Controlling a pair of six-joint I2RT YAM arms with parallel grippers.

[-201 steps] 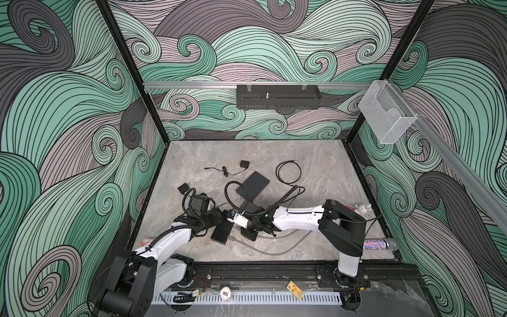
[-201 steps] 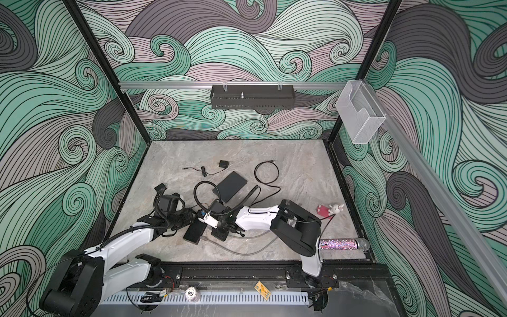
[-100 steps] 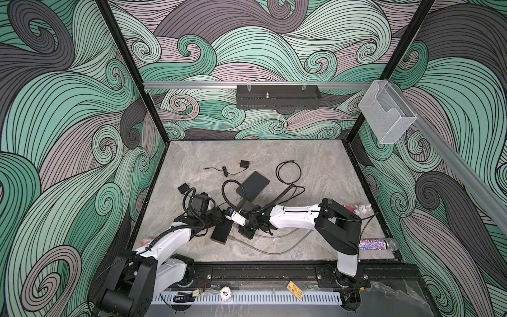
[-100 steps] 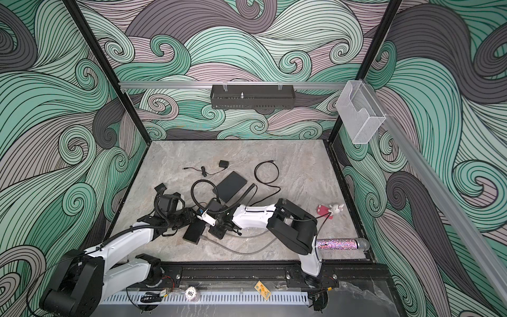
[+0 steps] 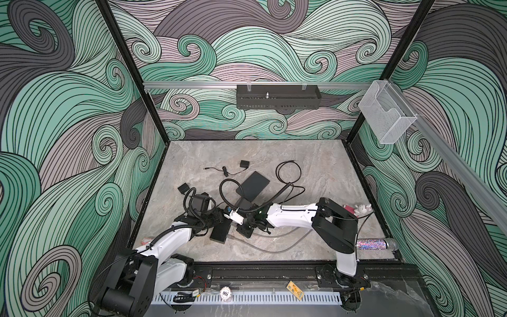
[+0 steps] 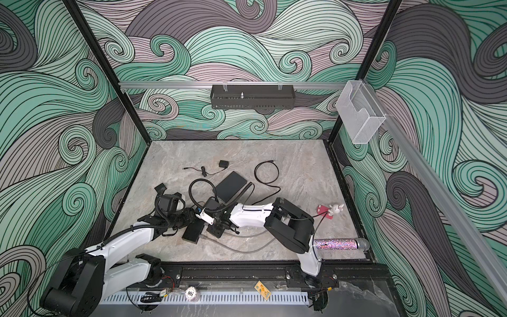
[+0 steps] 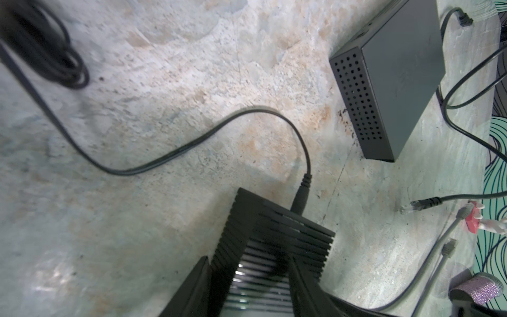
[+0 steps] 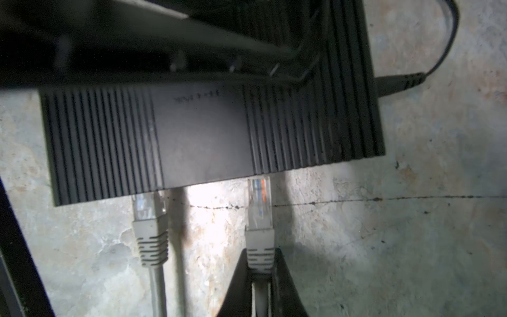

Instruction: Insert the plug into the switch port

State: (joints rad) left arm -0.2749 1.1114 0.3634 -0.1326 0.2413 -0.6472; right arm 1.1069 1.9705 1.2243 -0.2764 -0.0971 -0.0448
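The switch (image 8: 197,131) is a small black ribbed box near the table's front in both top views (image 5: 220,232) (image 6: 193,233). My left gripper (image 7: 248,263) is shut on the switch (image 7: 274,227), one finger on each side. My right gripper (image 8: 259,255) is shut on the boot of a grey plug (image 8: 259,203). The plug's clear tip meets the switch's port edge, and how deep it sits is hidden. Another grey plug (image 8: 148,211) sits in a port beside it. A black power lead (image 7: 300,197) enters the switch's short end.
A larger black perforated box (image 5: 253,185) lies just behind the grippers. Around it are a black cable loop (image 5: 288,171) and a small adapter (image 5: 244,164). Grey cable (image 5: 274,247) trails towards the front. A glitter microphone (image 5: 373,243) and a toy rabbit (image 5: 362,209) lie at the right.
My right arm has shifted a little to the left, bringing the plug up against the switch. The left gripper has stayed put on the switch.
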